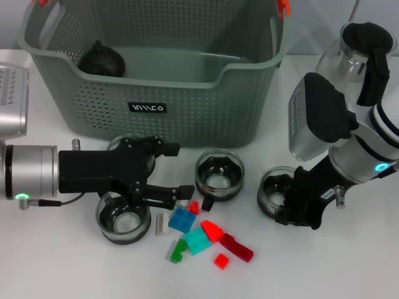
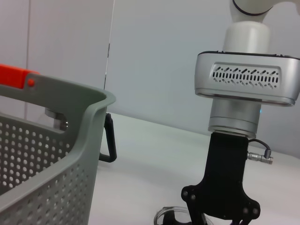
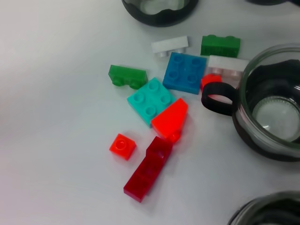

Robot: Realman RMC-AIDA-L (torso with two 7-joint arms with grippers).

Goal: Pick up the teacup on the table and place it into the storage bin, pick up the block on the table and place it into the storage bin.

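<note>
Several glass teacups stand in front of the storage bin (image 1: 187,93): one at the front left (image 1: 123,217), one in the middle (image 1: 219,174), one at the right (image 1: 278,190). Loose blocks lie between them, among them a blue one (image 1: 181,219), a teal one (image 1: 197,240) and a dark red one (image 1: 237,247). My left gripper (image 1: 176,170) hovers open just left of the middle teacup, nothing between its fingers. My right gripper (image 1: 298,210) is down at the right teacup's near side. The right wrist view shows the middle teacup (image 3: 272,122) beside the blue block (image 3: 185,72).
A black round pot (image 1: 101,59) lies inside the bin at its left. A glass teapot (image 1: 358,50) with a black lid stands at the back right. A fourth cup (image 1: 118,144) is half hidden behind my left gripper. The bin's wall (image 2: 56,159) is close beside my left wrist.
</note>
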